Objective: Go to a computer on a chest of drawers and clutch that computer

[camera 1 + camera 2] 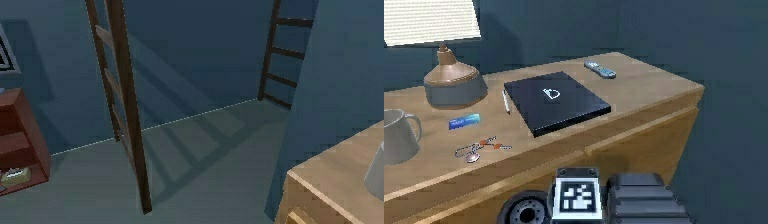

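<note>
a black computer (556, 100) is seen on the chest of drawers (656, 96); whether the tool (525, 212) holds anything cannot be told

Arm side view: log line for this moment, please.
computer closed, flat on chest of drawers | gripper at bottom edge, short of computer | hold unknown

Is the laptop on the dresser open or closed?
Closed: the laptop lies flat as one dark slab, logo facing up, no screen raised.
</note>
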{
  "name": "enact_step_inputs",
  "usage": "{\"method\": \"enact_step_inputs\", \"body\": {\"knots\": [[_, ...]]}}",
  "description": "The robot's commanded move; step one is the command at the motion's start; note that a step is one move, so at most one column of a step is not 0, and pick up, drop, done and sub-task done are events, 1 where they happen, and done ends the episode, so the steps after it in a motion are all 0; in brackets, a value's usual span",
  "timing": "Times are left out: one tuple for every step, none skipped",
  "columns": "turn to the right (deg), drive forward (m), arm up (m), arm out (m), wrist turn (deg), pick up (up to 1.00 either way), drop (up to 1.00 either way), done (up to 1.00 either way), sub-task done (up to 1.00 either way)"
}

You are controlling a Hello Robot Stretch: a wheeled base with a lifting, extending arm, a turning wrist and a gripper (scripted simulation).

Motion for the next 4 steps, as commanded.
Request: {"method": "enact_step_inputs", "body": {"knots": [[0.0,0.00,0.00,0.16,0.0,0.00,0.00,0.00,0.00],[0.0,0.00,0.00,0.00,45.0,0.00,0.00,0.00,0.00],[0.0,0.00,0.00,0.00,45.0,0.00,0.00,0.00,0.00],[0.0,0.00,0.00,0.00,45.0,0.00,0.00,0.00,0.00]]}}
